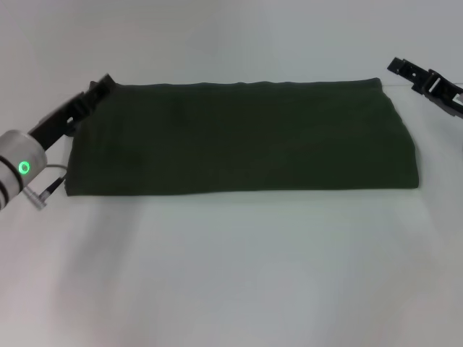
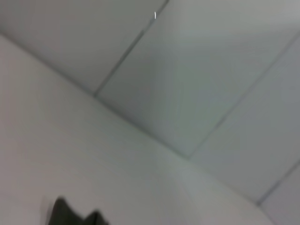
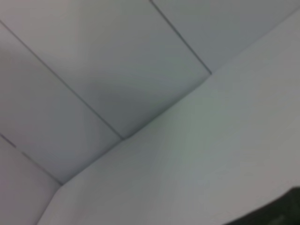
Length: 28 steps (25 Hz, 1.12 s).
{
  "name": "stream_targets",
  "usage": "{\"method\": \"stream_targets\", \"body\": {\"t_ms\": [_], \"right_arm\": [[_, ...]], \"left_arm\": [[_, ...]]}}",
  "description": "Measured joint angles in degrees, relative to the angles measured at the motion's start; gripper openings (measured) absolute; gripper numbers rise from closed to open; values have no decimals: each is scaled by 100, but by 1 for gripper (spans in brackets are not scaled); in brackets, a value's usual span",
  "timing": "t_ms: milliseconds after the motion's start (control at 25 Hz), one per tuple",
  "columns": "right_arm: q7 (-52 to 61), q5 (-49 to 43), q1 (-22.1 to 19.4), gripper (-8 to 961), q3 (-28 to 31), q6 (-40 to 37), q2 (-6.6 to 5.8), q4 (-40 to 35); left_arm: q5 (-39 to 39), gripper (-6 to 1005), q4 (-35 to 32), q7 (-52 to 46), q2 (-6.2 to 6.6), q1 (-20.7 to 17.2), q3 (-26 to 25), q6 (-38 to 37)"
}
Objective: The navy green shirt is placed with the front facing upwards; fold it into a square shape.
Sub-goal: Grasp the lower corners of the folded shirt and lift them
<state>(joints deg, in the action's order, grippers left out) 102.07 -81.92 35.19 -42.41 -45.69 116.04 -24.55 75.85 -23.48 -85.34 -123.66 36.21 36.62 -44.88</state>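
Dark olive-green cloth: the navy green shirt (image 1: 246, 137), folded into a wide flat band, plain side up, lies across the far half of the white table (image 1: 231, 275). Left gripper (image 1: 101, 87): at the shirt's far left corner, touching or just over its edge; whether the fingers are spread or pressed together cannot be told. Right gripper (image 1: 405, 69): beyond the far right corner, apart from the cloth, finger state likewise cannot be told. Wrist views: mostly table and panelled wall.
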Motion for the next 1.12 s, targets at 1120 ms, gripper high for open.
{"method": "stream_targets", "body": {"t_ms": [1120], "right_arm": [[1210, -1551, -481, 871, -103, -951, -347, -138]], "left_arm": [[4314, 875, -1384, -1799, 270, -527, -518, -705]]}}
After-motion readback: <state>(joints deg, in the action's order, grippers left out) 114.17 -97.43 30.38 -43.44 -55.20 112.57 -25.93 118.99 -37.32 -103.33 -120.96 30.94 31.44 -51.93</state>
